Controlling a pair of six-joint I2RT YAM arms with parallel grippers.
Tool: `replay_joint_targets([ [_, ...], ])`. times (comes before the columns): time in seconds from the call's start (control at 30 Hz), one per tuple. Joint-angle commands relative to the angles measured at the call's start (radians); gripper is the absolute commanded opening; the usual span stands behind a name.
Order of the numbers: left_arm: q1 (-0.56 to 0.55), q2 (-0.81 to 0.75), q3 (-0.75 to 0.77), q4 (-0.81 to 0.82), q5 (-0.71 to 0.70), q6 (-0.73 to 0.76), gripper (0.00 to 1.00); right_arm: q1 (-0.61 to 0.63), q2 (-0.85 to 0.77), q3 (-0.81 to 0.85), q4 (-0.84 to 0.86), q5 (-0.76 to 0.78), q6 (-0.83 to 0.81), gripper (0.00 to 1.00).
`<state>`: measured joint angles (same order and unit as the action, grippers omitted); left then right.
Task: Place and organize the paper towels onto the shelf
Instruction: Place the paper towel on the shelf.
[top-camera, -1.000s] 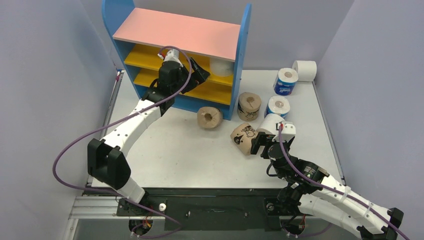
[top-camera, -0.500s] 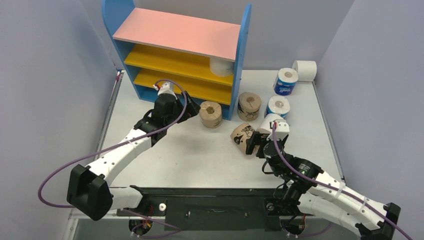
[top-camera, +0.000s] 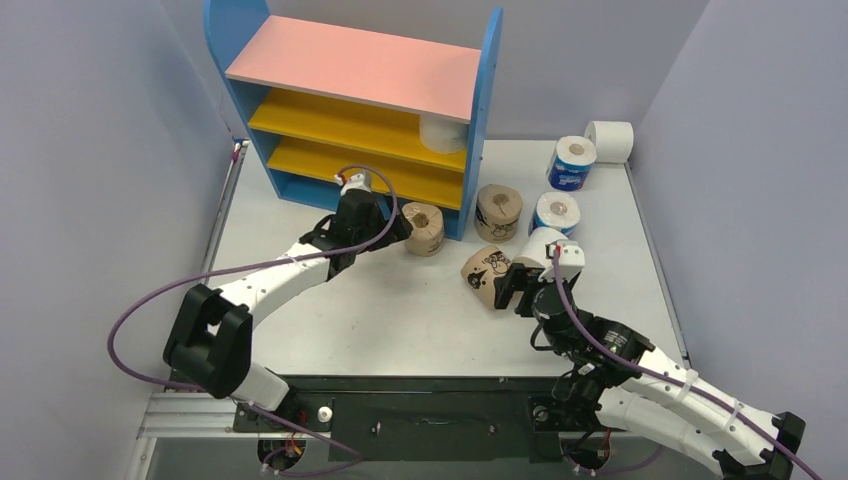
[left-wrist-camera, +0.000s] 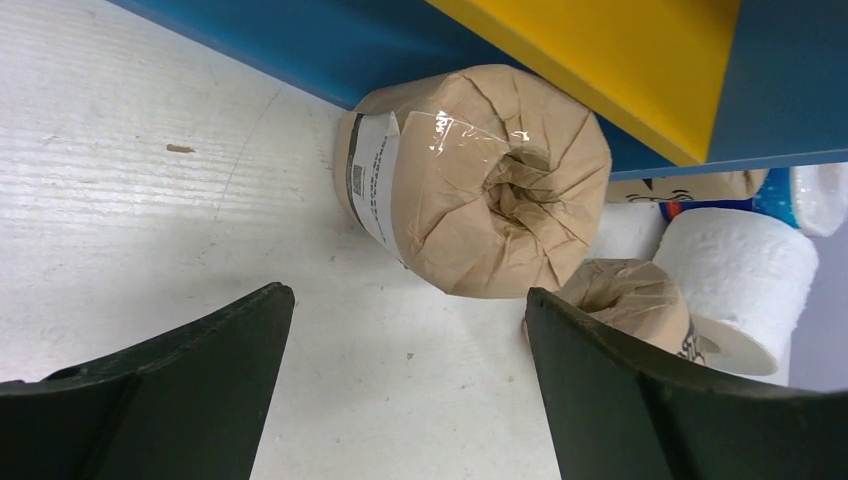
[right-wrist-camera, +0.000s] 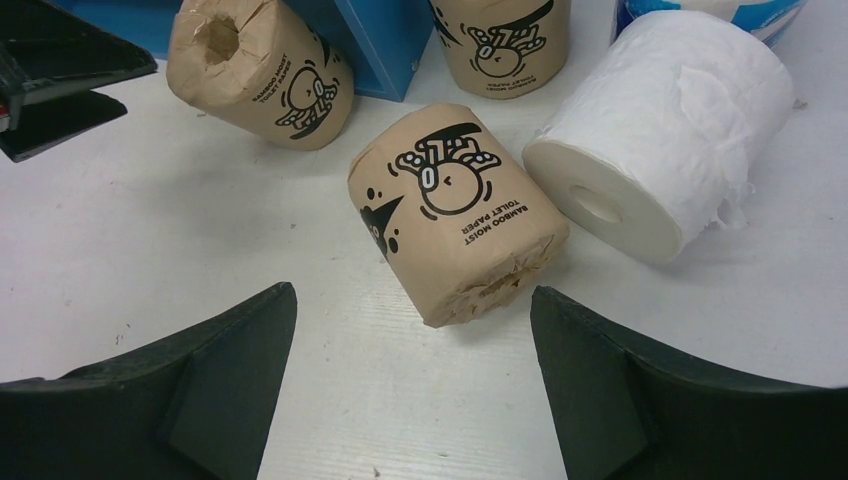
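- The shelf (top-camera: 350, 70) is seen at the far left part of the table (top-camera: 330, 310). One white roll (top-camera: 443, 133) is stood on its upper yellow board, at the right end.
- The left gripper (left-wrist-camera: 402, 330) is held low before the shelf base, with fingers spread wide and nothing gripped.
- A printed tan roll (top-camera: 422, 228) is seen just ahead of these fingers, against the shelf base.
- An upright tan roll (top-camera: 498, 212) is stood just right of the shelf's side panel.
- The right gripper (right-wrist-camera: 412, 310) is opened wide above and short of a lying printed roll (right-wrist-camera: 455, 225), right of the shelf front; the roll is not pinched.
- A loose white roll (right-wrist-camera: 650, 140) is laid just beside it.
- A blue-wrapped roll (top-camera: 555, 213) is placed further right.
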<state>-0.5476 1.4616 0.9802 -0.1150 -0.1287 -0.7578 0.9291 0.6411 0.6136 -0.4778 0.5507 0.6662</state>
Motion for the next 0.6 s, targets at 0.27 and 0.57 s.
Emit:
replay_joint_targets([
  [0.27, -0.012, 0.163, 0.174, 0.077, 0.003, -0.004, 0.83, -0.001, -0.027, 0.029, -0.031, 0.024, 0.005, 0.82],
  [0.57, -0.012, 0.246, 0.226, 0.032, -0.003, -0.024, 0.74, -0.001, -0.038, 0.015, -0.039, 0.036, 0.017, 0.82],
])
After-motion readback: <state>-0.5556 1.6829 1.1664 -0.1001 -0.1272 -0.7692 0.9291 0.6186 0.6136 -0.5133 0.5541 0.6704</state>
